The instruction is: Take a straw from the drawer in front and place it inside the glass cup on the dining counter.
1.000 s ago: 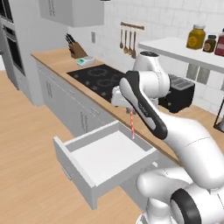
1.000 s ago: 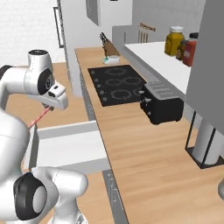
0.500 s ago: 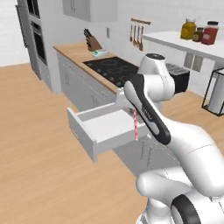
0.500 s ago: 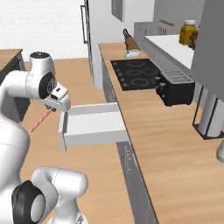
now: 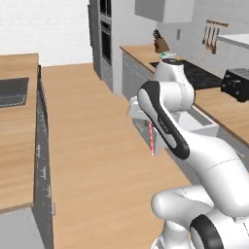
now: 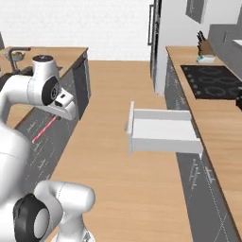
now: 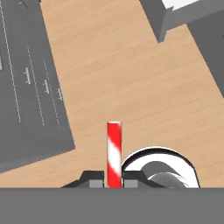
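Tool clenched on the red-and-white straw, held above the wood floor; drawer stands open, interior bare.

2 base views behind arm, sharing drawer — hand view facing floor

Straw: red and white diagonal stripes. Drawer, centre right of the right base view: light grey panels, paler grey interior. Dining counter, left edge of the left base view: light wood top, grey sides. Floor: light wood planks
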Controlling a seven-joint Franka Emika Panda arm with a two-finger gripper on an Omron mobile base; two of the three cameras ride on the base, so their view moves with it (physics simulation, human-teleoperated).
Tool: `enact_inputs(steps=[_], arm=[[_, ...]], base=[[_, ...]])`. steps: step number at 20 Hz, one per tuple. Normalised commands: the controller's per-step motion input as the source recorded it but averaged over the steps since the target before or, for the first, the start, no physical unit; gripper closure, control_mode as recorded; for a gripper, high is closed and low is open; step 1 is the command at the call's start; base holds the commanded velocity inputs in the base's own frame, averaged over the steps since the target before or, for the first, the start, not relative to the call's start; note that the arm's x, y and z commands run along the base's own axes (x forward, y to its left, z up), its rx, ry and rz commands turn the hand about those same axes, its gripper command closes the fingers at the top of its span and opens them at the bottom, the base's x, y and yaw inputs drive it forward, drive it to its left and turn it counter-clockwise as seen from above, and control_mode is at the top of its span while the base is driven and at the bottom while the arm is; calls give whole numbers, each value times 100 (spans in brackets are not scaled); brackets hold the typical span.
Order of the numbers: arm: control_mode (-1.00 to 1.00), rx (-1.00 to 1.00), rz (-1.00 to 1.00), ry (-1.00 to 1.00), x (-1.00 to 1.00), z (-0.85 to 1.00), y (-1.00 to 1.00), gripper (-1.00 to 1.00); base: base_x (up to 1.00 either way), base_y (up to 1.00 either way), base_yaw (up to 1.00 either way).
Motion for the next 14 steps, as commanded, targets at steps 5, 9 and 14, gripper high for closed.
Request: enact_inputs(steps=[5, 9, 14], arm=[[100, 0, 0, 0, 0, 0, 0, 100], [100, 0, 0, 0, 0, 0, 0, 100], [100, 0, 0, 0, 0, 0, 0, 100]], base=[[-69, 62, 18], [-38, 83, 0], [-6, 100, -4]])
